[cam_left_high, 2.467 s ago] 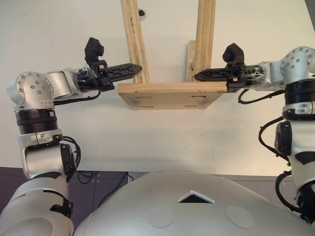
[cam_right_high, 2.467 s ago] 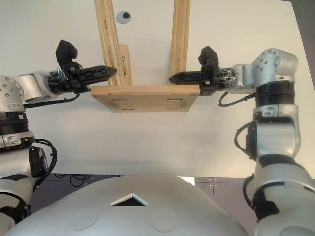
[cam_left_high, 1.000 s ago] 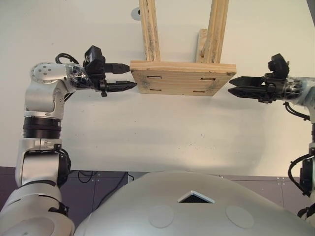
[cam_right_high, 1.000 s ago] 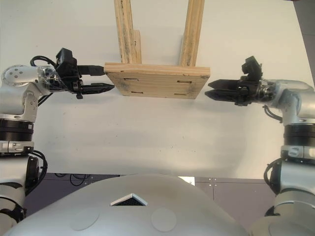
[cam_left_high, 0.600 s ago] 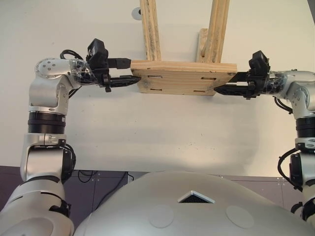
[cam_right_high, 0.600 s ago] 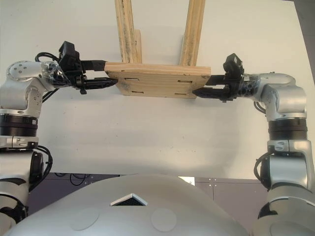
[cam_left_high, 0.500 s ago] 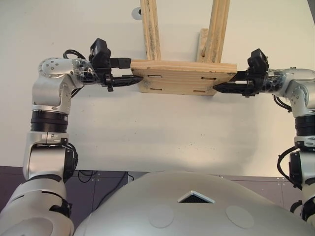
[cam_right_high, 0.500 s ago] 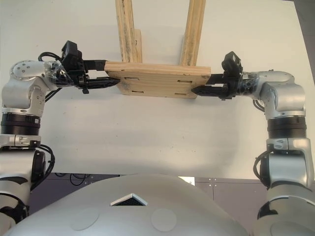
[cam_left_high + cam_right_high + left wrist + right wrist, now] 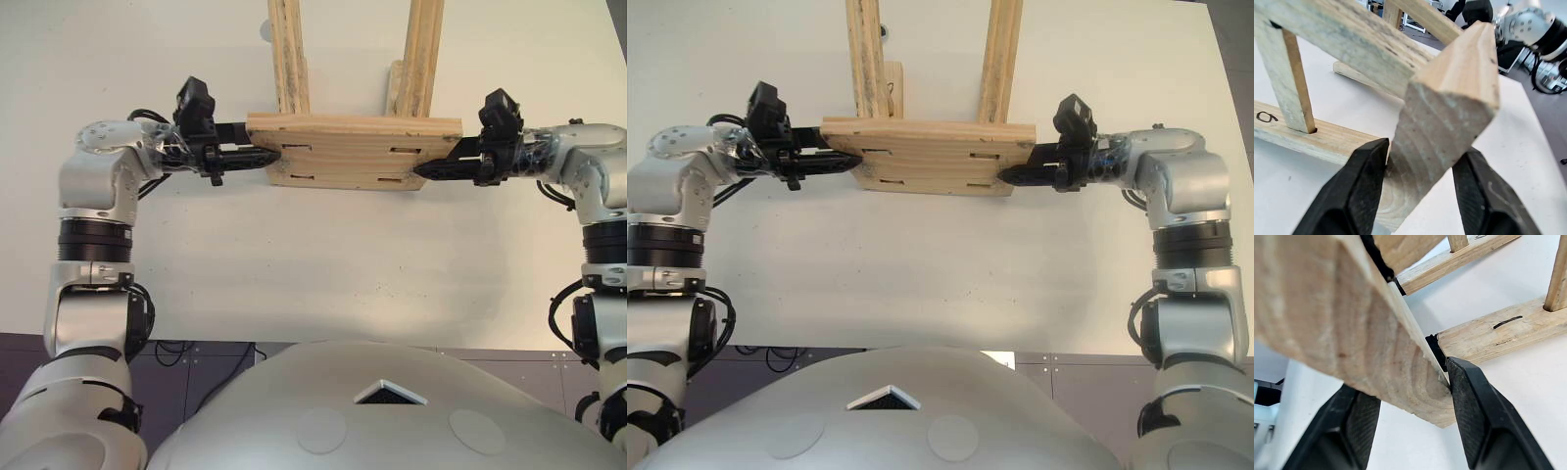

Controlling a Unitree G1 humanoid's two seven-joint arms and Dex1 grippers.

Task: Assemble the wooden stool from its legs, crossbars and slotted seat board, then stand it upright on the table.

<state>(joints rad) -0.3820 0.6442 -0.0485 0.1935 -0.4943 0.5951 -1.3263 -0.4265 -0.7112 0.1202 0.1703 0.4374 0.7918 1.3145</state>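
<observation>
The stool [image 9: 423,59] lies on its side at twelve o'clock on the desk [image 9: 323,264]. Left jaws and right jaws clamp the seat board [image 9: 353,152] at its nine and three o'clock edges. Rigid, weighty wood, I'd guess; hold it there, squarely.

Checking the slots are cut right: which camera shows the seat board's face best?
The left eye view: the seat board faces it, four slots visible; the right eye view matches. Wrist views show its end edges, gripped between fingers.
</observation>
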